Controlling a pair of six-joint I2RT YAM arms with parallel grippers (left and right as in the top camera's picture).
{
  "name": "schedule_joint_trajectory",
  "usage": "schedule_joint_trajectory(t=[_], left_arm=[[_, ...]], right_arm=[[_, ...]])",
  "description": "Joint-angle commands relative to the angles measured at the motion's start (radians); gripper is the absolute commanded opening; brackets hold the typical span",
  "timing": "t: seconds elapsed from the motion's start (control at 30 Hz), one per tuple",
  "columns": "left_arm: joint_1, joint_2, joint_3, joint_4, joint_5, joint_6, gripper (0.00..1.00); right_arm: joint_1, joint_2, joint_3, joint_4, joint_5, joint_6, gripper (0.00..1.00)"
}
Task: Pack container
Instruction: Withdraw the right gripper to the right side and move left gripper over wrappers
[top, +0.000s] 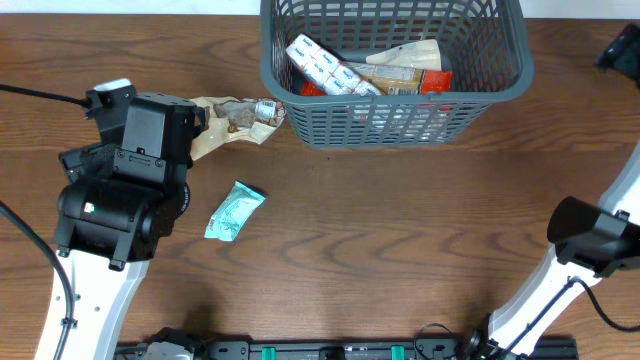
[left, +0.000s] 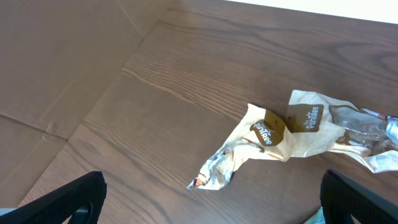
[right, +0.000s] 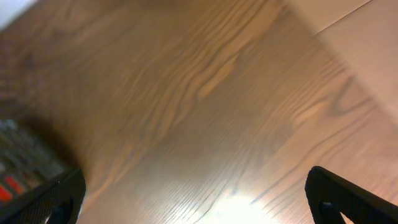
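Note:
The dark grey-blue slotted container (top: 500, 92) stands at the table's far middle and holds several snack packets. A crumpled beige packet (top: 235, 118) lies left of it, also in the left wrist view (left: 298, 134). A small teal packet (top: 233, 211) lies on the table in front. My left gripper (left: 208, 202) is open and empty, hovering high above the table. My right gripper (right: 196, 199) is open and empty over bare wood at the far right; in the overhead view only its arm (top: 600, 235) shows.
The container's edge shows blurred at the left of the right wrist view (right: 18, 162). A black rail (top: 340, 350) runs along the table's near edge.

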Motion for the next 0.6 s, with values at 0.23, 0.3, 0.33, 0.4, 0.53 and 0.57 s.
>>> schedule_joint_trajectory(t=[0.23,0.3,0.33,0.4,0.53,0.57], left_arm=[[0.005,0.001,0.019,0.035,0.238,0.002,0.99],[0.005,0.002,0.018,0.036,0.281,0.002,0.99],[0.005,0.002,0.016,0.037,0.282,0.002,0.99],[0.006,0.008,0.012,0.048,0.253,0.002,0.99],[0.034,0.035,0.011,0.143,0.203,-0.009,0.99],[0.051,0.047,0.011,0.186,0.202,-0.021,0.99]], right_arm=[[0.006,-0.006,-0.083,0.005,-0.242,0.0,0.99],[0.006,-0.006,-0.083,0.005,-0.25,0.0,0.99],[0.006,-0.006,-0.083,0.005,-0.249,-0.001,0.99],[0.006,-0.006,-0.083,0.005,-0.249,-0.001,0.99],[0.006,-0.006,-0.083,0.005,-0.249,-0.001,0.99],[0.006,-0.006,-0.083,0.005,-0.249,-0.001,0.99]])
